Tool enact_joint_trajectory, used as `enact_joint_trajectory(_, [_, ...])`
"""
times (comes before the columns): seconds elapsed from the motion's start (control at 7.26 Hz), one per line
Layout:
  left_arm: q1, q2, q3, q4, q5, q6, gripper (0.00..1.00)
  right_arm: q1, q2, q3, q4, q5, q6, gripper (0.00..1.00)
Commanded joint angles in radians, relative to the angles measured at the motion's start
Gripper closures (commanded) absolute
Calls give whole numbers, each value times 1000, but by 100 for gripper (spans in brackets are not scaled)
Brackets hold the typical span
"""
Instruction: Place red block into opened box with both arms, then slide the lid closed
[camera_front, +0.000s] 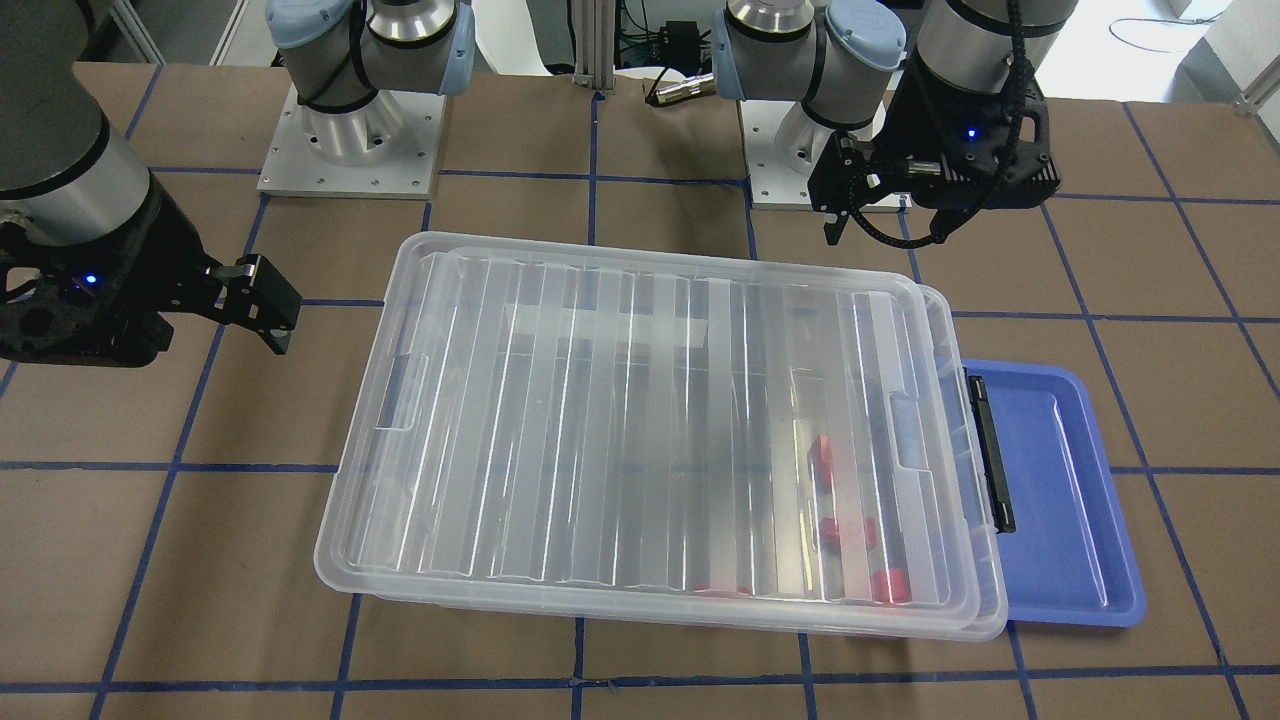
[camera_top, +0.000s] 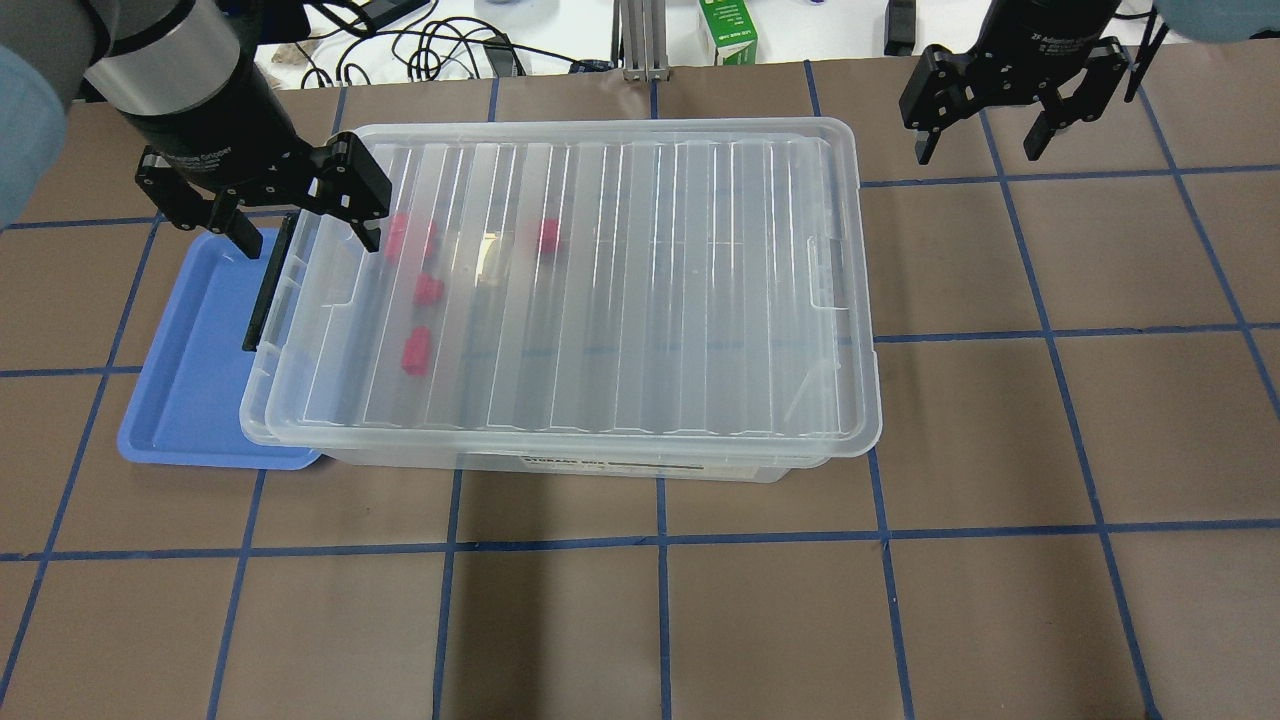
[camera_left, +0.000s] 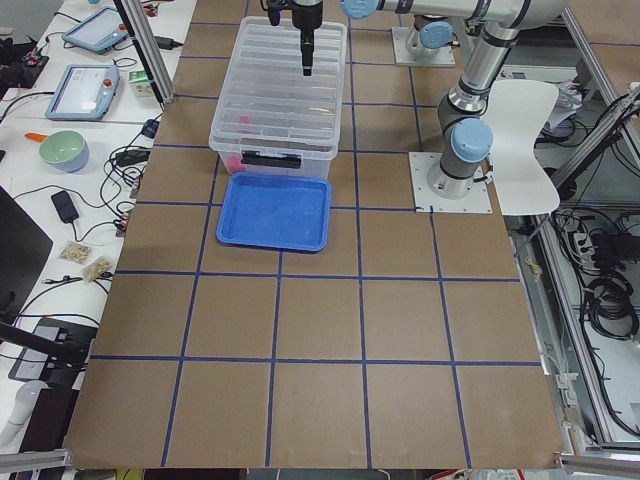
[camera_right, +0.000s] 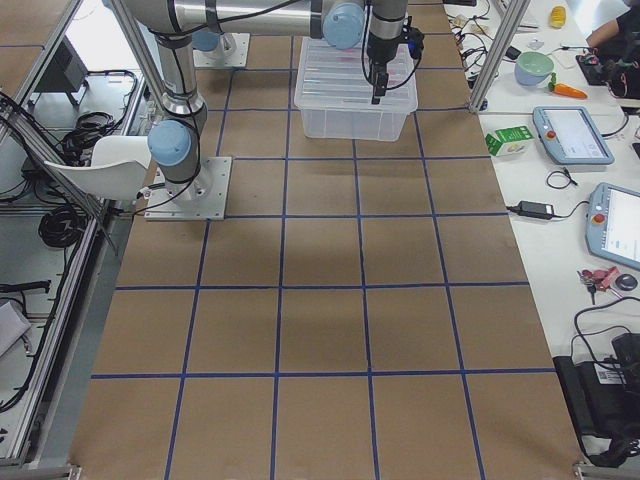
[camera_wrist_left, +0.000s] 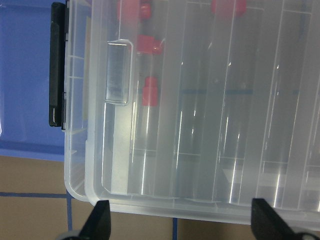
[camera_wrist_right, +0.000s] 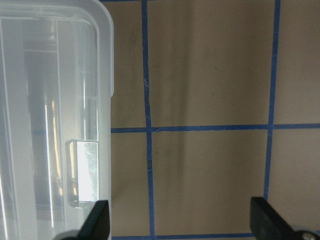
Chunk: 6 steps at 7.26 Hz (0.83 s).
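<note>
I work in a robotics lab. Blue tape (camera_top: 885, 533) grids my bench (camera_top: 1000, 430); teach pendants (camera_right: 572, 135) and cables (camera_top: 420, 45) flank it.

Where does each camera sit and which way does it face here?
Front-facing: across the table, down at the box; left arm on view's right.
Overhead: from the rear, down on the lid; right arm upper right.
Exterior left: table's end, past the blue tray; left arm nearer.
Exterior right: opposite end; right arm nearer.
Left wrist: down on red blocks under the lid; open jaws.
Right wrist: down on lid corner and table; open jaws.
Both wrist views share the lid.
</note>
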Motion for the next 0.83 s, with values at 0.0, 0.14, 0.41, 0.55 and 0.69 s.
enact_joint_trajectory(0.0, [0, 1, 0, 1, 0, -4, 0, 24, -57, 13, 65, 29, 129, 0])
enact_joint_trajectory(0.14, [-2, 0, 0, 1, -2, -4, 0, 76, -71, 52, 56, 20, 220, 0])
enact_joint_trajectory(0.41, [0, 0, 6, 1, -5, -6, 0, 101, -86, 102, 19, -70, 237, 0])
enact_joint_trajectory(0.55, [0, 0, 6, 1, -3, -6, 0, 101, -97, 105, 17, -77, 234, 0])
enact_joint_trajectory(0.69, [0, 0, 6, 1, -3, -4, 0, 99, -97, 105, 17, -77, 231, 0])
